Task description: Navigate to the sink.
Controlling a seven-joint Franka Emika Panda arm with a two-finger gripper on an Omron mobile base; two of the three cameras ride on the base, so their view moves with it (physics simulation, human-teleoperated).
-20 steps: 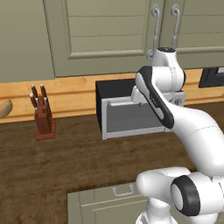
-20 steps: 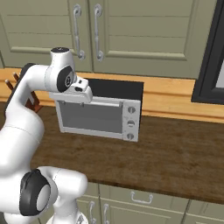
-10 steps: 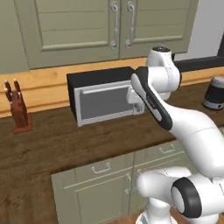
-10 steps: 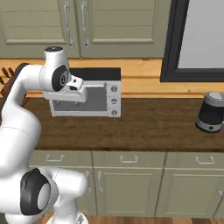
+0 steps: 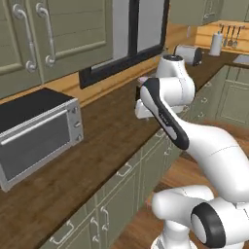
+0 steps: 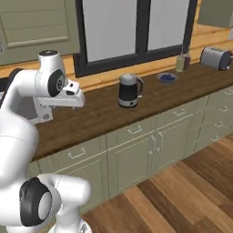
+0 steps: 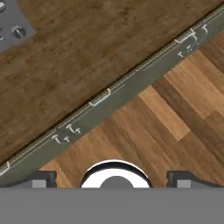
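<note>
Gripper (image 7: 113,178), hand view: the two dark fingertips (image 7: 43,177) stand spread wide at the lower edge with nothing between them. They point down at the front edge of the wooden counter (image 7: 74,65) and at the plank floor (image 7: 175,118) beyond it. A row of green drawer fronts (image 7: 100,103) with pale handles runs slantwise between counter and floor. A grey corner of the toaster oven (image 7: 12,22), bearing a knob, lies at the upper left.

Right base view: the white arm (image 6: 50,86) reaches over the counter. A dark kettle (image 6: 129,90) stands upright on the counter to the arm's right, lid on, contents hidden. Further along lies a shallow blue bowl (image 6: 168,78); what it holds cannot be told. Near the bowl a small bottle (image 6: 184,61) stands against the wall, and beyond it a silver toaster (image 6: 214,58). A dark-framed window (image 6: 136,27) spans the wall above.

Left base view: the toaster oven has its door shut. On the far counter stand a white cylinder (image 5: 216,44) and hanging utensils (image 5: 229,35). A pale grey patch (image 5: 241,59) meets the right edge there; whether it belongs to the sink cannot be told
</note>
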